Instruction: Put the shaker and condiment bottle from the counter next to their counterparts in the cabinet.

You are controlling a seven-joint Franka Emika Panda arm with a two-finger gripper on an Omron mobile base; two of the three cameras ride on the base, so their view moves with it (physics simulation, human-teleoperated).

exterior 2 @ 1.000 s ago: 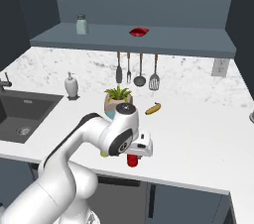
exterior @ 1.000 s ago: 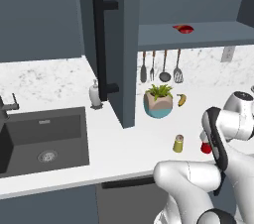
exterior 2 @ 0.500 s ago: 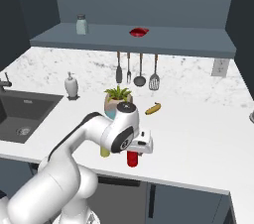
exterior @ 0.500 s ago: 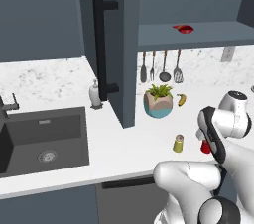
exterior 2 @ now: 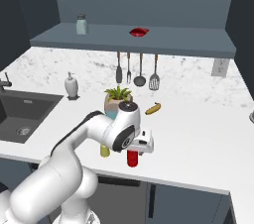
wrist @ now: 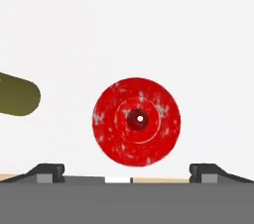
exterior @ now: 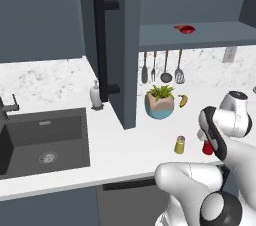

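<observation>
Progress: nothing is being counted as done yet; the shaker (exterior: pixel 179 144) and the bottle (exterior 2: pixel 132 158) are both being seen on the counter (exterior: pixel 55 82), near its front edge, so both moves are judged to be left.
Bottle: it is being viewed from straight above in the hand view, upright, nozzle pointing at the camera, with the shaker (wrist: pixel 19 94) lying off to its left in that view (apart, not touching).
Gripper: the gripper (wrist: pixel 127 171) is being held spread above the bottle (wrist: pixel 136 121), its tips to either side of the cap and nothing being pinched.
Cabinet: the door (exterior: pixel 107 45) is being seen swung open; on the shelf (exterior 2: pixel 193 45) a grey shaker (exterior 2: pixel 82 24) is sitting toward the left end and a low red thing (exterior 2: pixel 139 32) near the middle.
Room: open shelf is being left beside both counterparts; the plant (exterior 2: pixel 118 100), the banana (exterior 2: pixel 153 108) and the hanging utensils (exterior 2: pixel 136 69) are standing between the counter's front edge and the shelf (a lift straight up first is judged safer).
</observation>
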